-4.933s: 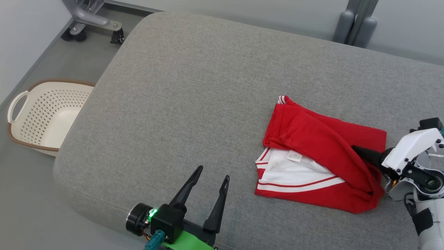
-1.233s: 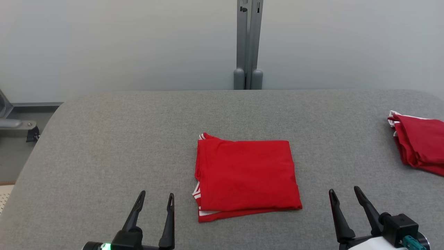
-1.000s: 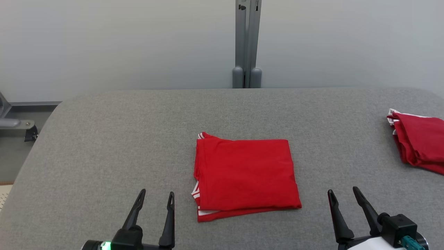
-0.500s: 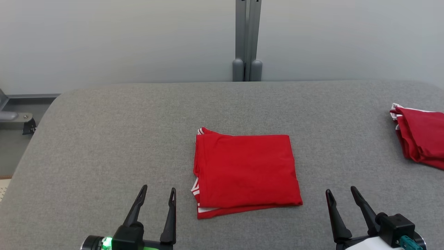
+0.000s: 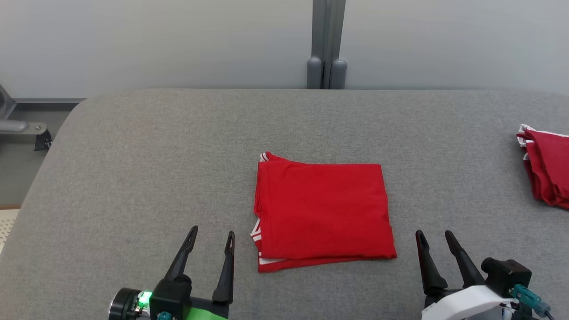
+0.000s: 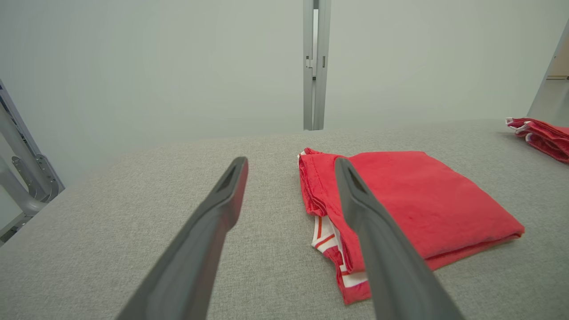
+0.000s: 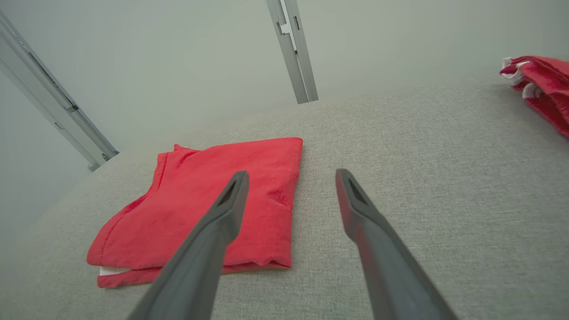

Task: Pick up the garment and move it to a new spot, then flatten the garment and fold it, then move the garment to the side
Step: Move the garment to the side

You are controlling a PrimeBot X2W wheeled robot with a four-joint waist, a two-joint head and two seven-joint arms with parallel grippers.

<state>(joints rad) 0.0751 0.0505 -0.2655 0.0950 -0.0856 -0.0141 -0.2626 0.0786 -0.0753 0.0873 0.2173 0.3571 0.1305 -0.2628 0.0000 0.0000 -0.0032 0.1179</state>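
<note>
A red garment [image 5: 322,213] with white trim lies folded into a neat rectangle in the middle of the grey padded surface [image 5: 133,155]. It also shows in the left wrist view [image 6: 413,200] and the right wrist view [image 7: 186,195]. My left gripper [image 5: 212,231] hovers open just left of its near-left corner, nothing between the fingers [image 6: 290,162]. My right gripper [image 5: 432,233] stands open just right of its near-right corner, also empty [image 7: 290,174]. Neither touches the cloth.
A second folded red garment [image 5: 549,164] lies at the surface's right edge, also seen from the wrists [image 6: 540,135] [image 7: 540,84]. A grey post [image 5: 326,44] stands behind the far edge. A metal frame foot [image 5: 22,129] sits on the floor at left.
Over the last second the camera and my right gripper have shifted slightly; both grippers stay open and the garments lie still. Earlier the right gripper was at the middle garment, folding it.
</note>
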